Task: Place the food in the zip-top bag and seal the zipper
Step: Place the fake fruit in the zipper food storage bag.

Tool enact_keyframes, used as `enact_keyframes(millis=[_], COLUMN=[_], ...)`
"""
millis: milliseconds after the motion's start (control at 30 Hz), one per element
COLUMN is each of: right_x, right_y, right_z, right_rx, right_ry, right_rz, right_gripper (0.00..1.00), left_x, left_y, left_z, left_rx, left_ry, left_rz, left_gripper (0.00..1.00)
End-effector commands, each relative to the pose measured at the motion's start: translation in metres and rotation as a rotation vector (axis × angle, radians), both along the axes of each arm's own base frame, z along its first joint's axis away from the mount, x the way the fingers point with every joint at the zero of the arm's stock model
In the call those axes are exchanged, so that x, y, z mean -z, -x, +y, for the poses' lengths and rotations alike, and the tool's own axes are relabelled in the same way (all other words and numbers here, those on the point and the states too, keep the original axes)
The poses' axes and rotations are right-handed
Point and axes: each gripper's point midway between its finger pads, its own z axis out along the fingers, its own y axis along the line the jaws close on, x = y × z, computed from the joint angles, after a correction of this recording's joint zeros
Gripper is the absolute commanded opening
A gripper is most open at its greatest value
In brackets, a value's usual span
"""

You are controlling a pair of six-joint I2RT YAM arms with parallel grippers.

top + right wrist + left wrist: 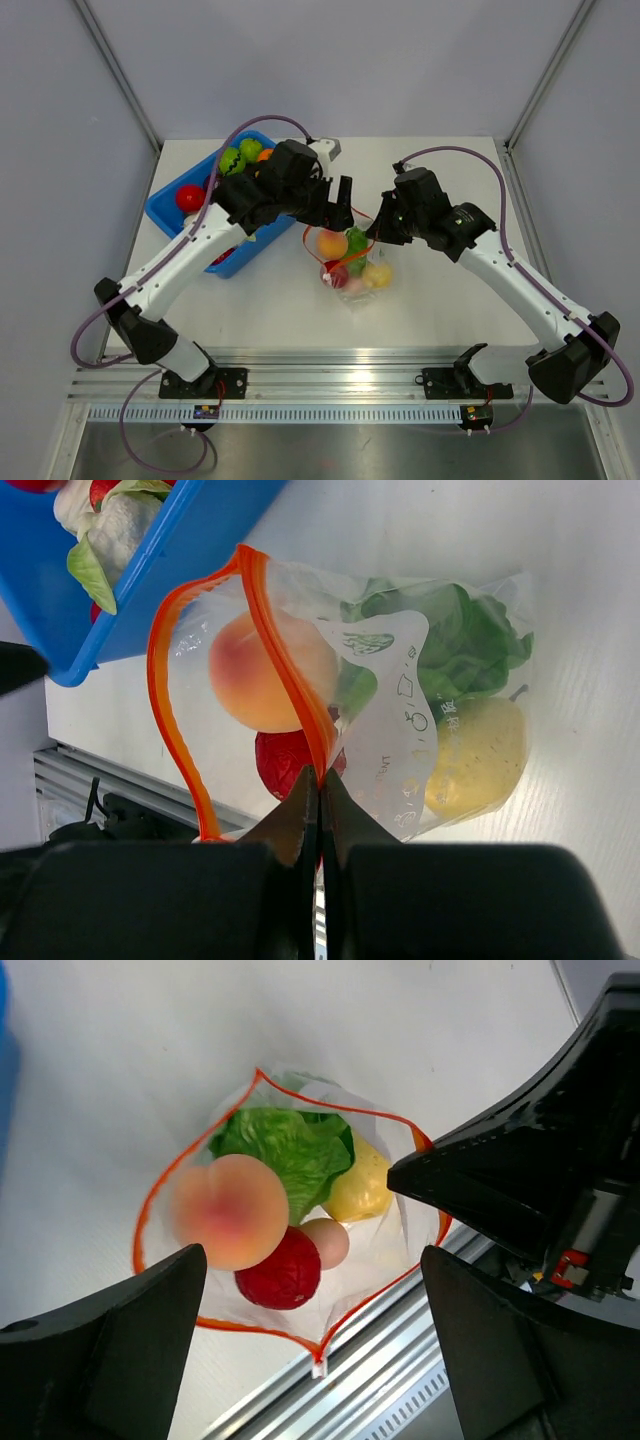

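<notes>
1. Right wrist view: right gripper (320, 780) pinches the bag's (400, 670) zipper (285, 670).
2. Left wrist view: left gripper (310, 1260), spread wide, hangs above the bag's open mouth; food (230, 1210) inside.
3. Top view: bag on the surface (440, 310), between both grippers.

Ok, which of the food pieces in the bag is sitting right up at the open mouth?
The round orange-pink peach: it lies between the two sides of the zipper, while the lettuce, yellow pear and red piece sit deeper in the bag.
</notes>
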Motion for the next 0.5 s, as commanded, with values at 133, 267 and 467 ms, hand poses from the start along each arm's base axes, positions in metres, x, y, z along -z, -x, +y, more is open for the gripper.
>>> enact_keyframes(millis=[133,267,467], right_x=[-0.03,-0.032,-0.031], right_y=[0.001,0.003,0.005], right_z=[0.003,0.002,0.0], right_rx=[0.002,0.0,0.002], right_ry=[-0.05,-0.053,-0.052], right_rz=[-0.073,-0.077,-0.076], right_gripper=[0.0,0.0,0.0], left_x=[-0.068,-0.06,-0.033], left_y=[-0.037,-0.064,-0.082], left_z=[0.091,0.148,0.201], left_rx=[-0.211,-0.376,-0.532], left_ry=[0.055,0.032,-0.027], left_rz=[-0.185,-0.177,-0.118], left_gripper=[0.77,0.8,0.84])
